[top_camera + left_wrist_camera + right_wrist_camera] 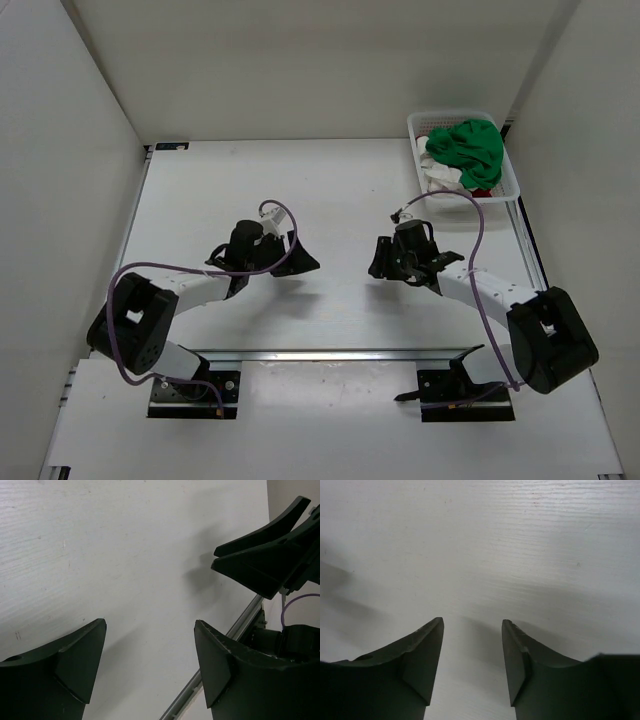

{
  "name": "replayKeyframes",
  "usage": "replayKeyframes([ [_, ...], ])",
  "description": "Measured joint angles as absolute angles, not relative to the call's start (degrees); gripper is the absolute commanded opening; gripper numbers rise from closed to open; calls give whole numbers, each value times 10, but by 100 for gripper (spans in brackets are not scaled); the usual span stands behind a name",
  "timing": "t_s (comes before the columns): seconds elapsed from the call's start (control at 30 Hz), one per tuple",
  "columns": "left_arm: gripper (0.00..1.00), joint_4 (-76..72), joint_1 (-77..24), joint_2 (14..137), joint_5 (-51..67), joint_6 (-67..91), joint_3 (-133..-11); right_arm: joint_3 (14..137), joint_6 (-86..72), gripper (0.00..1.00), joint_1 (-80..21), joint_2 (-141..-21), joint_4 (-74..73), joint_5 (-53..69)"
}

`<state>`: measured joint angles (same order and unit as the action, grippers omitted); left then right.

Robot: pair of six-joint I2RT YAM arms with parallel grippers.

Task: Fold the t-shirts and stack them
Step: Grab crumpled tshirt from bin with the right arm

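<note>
The t-shirts lie bunched in a white mesh basket (510, 170) at the far right of the table. The bright green shirt (468, 145) is on top, a white one (440, 178) shows under it, and a sliver of red (483, 191) peeks out at the near edge. Neither wrist view shows any cloth. My left gripper (301, 260) (150, 625) hovers open over bare table near the middle, with nothing between its fingers. Facing it a short gap away, my right gripper (381, 258) (472, 621) is also open and empty. Its fingers (265, 560) show in the left wrist view.
White walls enclose the white table (330, 190) on the left, back and right. A metal rail (330, 355) runs along the near edge by the arm bases. Purple cables (478, 230) loop from both wrists.
</note>
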<state>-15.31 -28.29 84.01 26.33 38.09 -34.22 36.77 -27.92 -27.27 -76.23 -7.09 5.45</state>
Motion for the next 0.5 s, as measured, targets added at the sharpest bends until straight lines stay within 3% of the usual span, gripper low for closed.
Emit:
replayKeyframes([
  [0.03, 68, -159, -281, 835, 264, 383, -338, 369, -277, 20, -274, -764, -72, 54],
  [0.1, 57, -187, -277, 816, 266, 390, -316, 381, -276, 3, -281, -775, -74, 53],
  [0.13, 49, -198, -274, 802, 266, 392, -302, 392, -277, 0, -284, -785, -77, 54],
  [0.17, 40, -201, -273, 787, 266, 395, -291, 401, -278, 0, -285, -793, -78, 56],
  [0.23, 32, -199, -273, 774, 258, 392, -288, 426, -279, 0, -291, -808, -85, 55],
  [0.5, 15, -215, -326, 761, 210, 392, -275, 566, -267, 0, -255, -825, -152, 30],
])
